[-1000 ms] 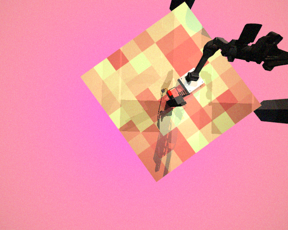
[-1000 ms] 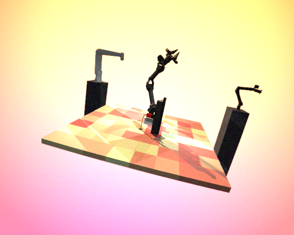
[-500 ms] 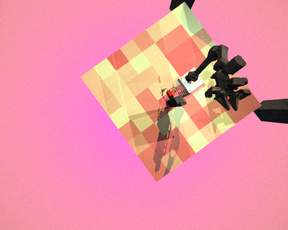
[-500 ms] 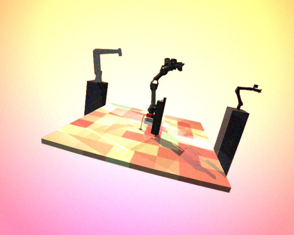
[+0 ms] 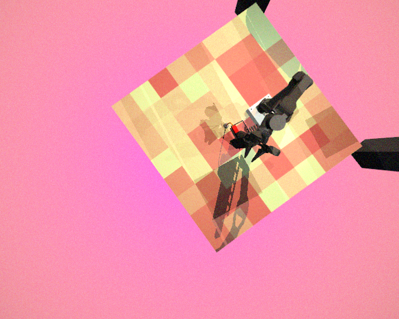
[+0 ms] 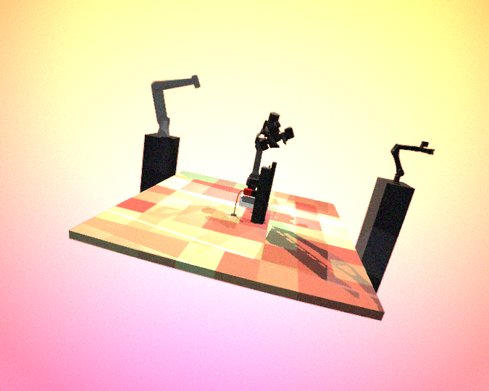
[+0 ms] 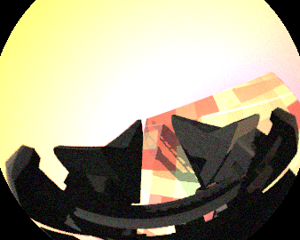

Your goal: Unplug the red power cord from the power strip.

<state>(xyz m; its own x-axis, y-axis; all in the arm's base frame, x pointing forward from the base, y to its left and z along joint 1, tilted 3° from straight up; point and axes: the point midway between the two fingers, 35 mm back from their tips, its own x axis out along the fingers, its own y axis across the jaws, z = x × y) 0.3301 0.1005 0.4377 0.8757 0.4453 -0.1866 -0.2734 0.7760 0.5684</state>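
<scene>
The red plug (image 5: 234,129) (image 6: 248,191) sits against the side of a tall black upright block (image 5: 237,143) (image 6: 261,198) that looks like the power strip. How deep the plug sits is too small to tell. Its thin red-orange cord (image 6: 236,201) drops to a small grey piece (image 5: 225,125) (image 6: 233,214) on the table. My gripper (image 5: 249,158) (image 6: 279,145) (image 7: 157,121) is partly open with nothing between its fingers. It hangs in the air above and beside the block, away from plug and cord. In the overhead view my arm overlaps part of the block.
The checkered table (image 5: 164,81) (image 6: 135,203) carries my arm's white base plate (image 5: 255,112) close beside the block. Two black pedestals (image 5: 383,154) (image 6: 159,161) stand beyond the table edges, each bearing another arm in the exterior view. The cord's shadow runs from the small grey piece.
</scene>
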